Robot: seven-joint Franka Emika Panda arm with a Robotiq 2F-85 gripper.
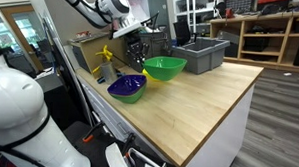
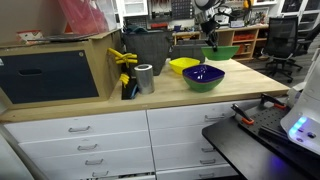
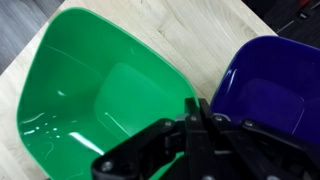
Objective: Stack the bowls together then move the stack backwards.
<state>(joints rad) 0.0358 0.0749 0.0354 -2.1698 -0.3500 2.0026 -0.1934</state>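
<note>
The green bowl (image 3: 90,95) fills the left of the wrist view, with the purple bowl (image 3: 265,95) close beside it on the right. My gripper (image 3: 190,108) is shut on the green bowl's rim on the side nearest the purple bowl. In both exterior views the gripper (image 1: 142,55) (image 2: 211,42) holds the green bowl (image 1: 166,67) (image 2: 221,52) well above the wooden table. The purple bowl (image 1: 127,88) (image 2: 204,76) sits apart from it, nearer the table's edge. The yellow bowl (image 2: 183,66) sits by itself, not nested.
A grey bin (image 1: 203,53) stands just behind the green bowl. A metal can (image 2: 145,78), yellow clamps (image 2: 125,62) and a large wooden box (image 2: 60,65) sit at one end of the table (image 1: 204,105). The table's edges are near.
</note>
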